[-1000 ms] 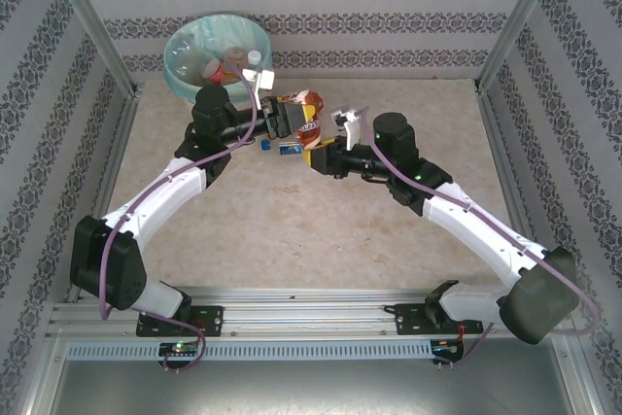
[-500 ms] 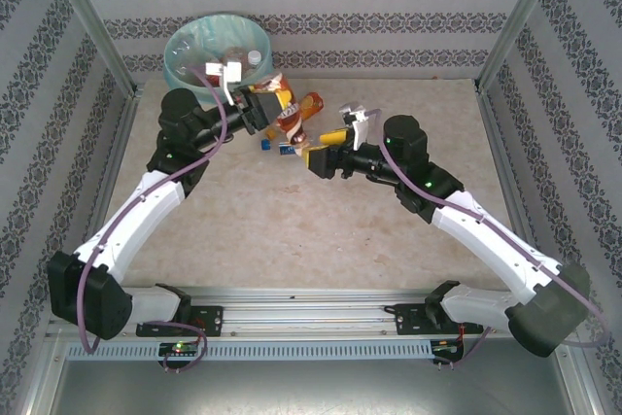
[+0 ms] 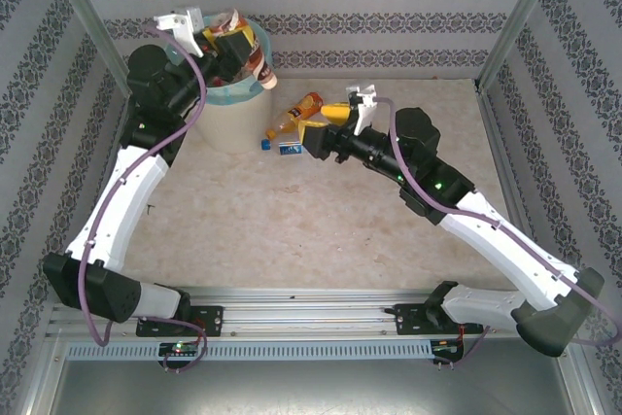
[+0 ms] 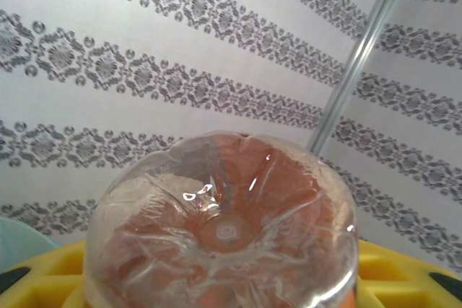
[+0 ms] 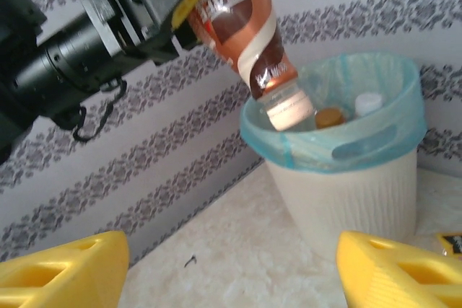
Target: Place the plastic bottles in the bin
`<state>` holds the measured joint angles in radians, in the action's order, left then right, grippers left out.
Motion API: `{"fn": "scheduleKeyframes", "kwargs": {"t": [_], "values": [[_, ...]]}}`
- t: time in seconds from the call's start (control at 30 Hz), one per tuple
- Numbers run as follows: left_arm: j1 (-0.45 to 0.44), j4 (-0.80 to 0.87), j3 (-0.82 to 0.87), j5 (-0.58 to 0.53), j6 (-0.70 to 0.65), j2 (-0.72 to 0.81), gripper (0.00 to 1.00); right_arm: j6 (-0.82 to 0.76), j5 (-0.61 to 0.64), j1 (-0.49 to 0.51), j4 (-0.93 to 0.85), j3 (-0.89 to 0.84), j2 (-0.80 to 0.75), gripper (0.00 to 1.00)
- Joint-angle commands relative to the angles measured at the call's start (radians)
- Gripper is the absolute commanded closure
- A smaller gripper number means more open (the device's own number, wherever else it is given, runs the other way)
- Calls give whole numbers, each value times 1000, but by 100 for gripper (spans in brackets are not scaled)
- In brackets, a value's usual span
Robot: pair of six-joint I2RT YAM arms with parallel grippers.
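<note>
Bin (image 3: 229, 121): far left corner of the counter (image 3: 292, 230), against the patterned wall. Cream ribbed wall, pale teal bag (image 5: 393, 84) folded over the rim. Inside, seen from the right wrist: a white cap (image 5: 368, 102) and an orange-brown cap (image 5: 330, 115), bottles standing low in the liner. No count possible from here.

Left hand (image 3: 243, 44): raised above the bin's mouth, clamped on a brown bottle (image 3: 257, 61). Bottle tilted cap-down, pale cap (image 5: 289, 113) just over the near rim, not yet inside. Left wrist view: the bottle's clear base (image 4: 224, 229) sits between the yellow fingers (image 4: 401, 275), pinched on both sides.

Counter, right of the bin: orange bottle (image 3: 295, 112) lying on its side near the bin's foot. Just in front of it a small blue-labelled bottle (image 3: 282, 147), also lying down.

Right hand (image 3: 322, 126): high over the counter just right of those two bottles, pointed toward the bin. Yellow fingers (image 5: 65, 272) spread wide, nothing between them, touching neither bottle as far as can be seen.
</note>
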<state>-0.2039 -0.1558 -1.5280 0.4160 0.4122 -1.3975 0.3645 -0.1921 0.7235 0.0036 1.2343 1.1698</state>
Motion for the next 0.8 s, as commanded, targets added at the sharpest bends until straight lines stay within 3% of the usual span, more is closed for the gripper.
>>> {"fn": "scheduleKeyframes", "kwargs": {"t": [0.0, 0.17, 0.33, 0.6, 0.77], "values": [[29, 47, -62, -49, -96, -50, 56, 22, 121, 12, 5, 91, 60, 25], [61, 100, -168, -140, -212, -152, 57, 54, 149, 23, -2, 184, 139, 26], [130, 91, -288, -190, -235, -272, 57, 39, 155, 50, -23, 230, 179, 27], [215, -26, -404, -159, -190, -479, 58, 49, 167, 78, -53, 238, 187, 28], [217, -70, -446, -114, -266, -589, 57, 56, 178, 86, -82, 233, 187, 30]]}}
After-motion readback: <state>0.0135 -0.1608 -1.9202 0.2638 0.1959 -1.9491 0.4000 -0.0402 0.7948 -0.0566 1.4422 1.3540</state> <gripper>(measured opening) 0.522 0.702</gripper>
